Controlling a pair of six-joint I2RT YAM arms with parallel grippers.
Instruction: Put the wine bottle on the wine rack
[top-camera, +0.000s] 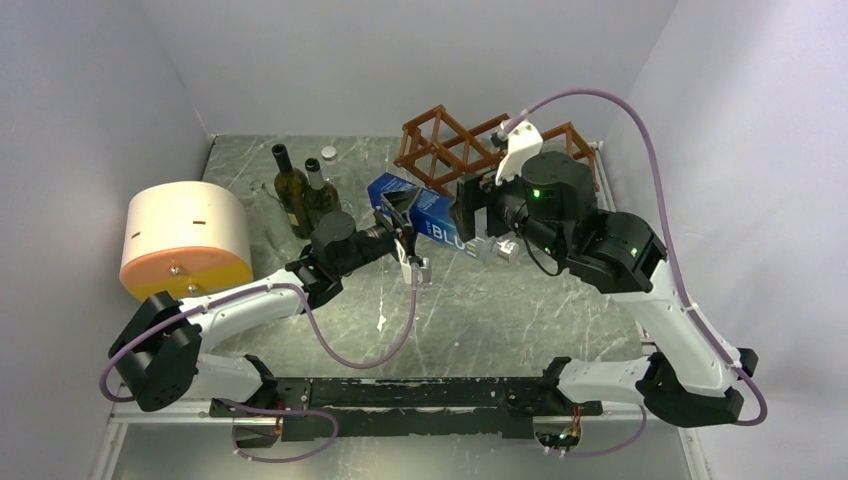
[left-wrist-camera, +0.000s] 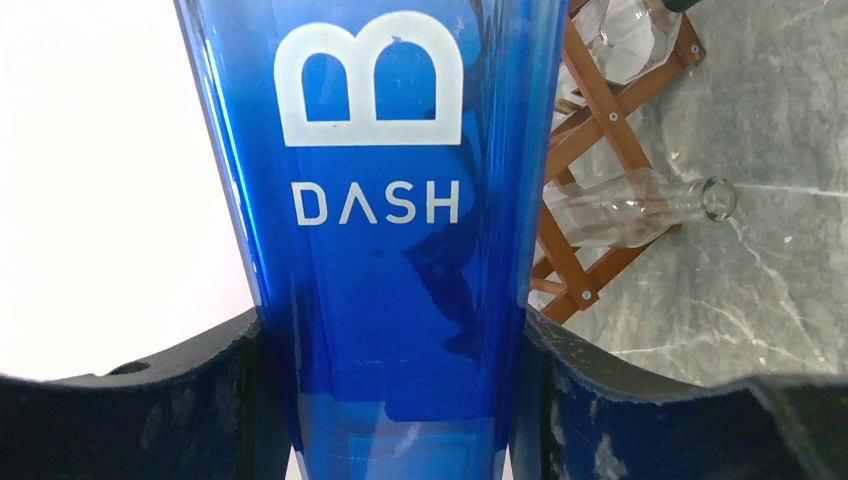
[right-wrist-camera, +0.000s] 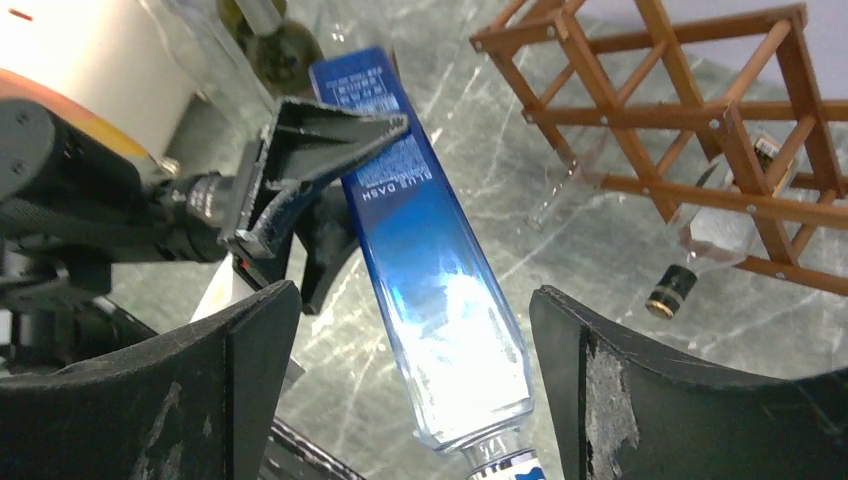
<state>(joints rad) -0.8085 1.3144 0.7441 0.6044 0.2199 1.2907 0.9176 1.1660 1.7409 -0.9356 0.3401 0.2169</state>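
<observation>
The wine bottle (top-camera: 432, 218) is a tall square blue one lettered "BLUE DASH", held lying level above the table. My left gripper (top-camera: 402, 218) is shut on its base end, and in the left wrist view both pads press the blue glass (left-wrist-camera: 390, 200). My right gripper (right-wrist-camera: 415, 380) is open above the bottle's neck end, not yet around it. The reddish-brown wine rack (top-camera: 470, 140) stands at the back, just beyond the bottle. The same wine rack (right-wrist-camera: 680, 120) holds a clear bottle with a black cap (right-wrist-camera: 700, 240).
A cream and orange cylinder (top-camera: 185, 240) sits at the left. Two dark green bottles (top-camera: 302, 190) stand upright behind my left arm. Grey walls close in the marble table (top-camera: 480, 300) on three sides.
</observation>
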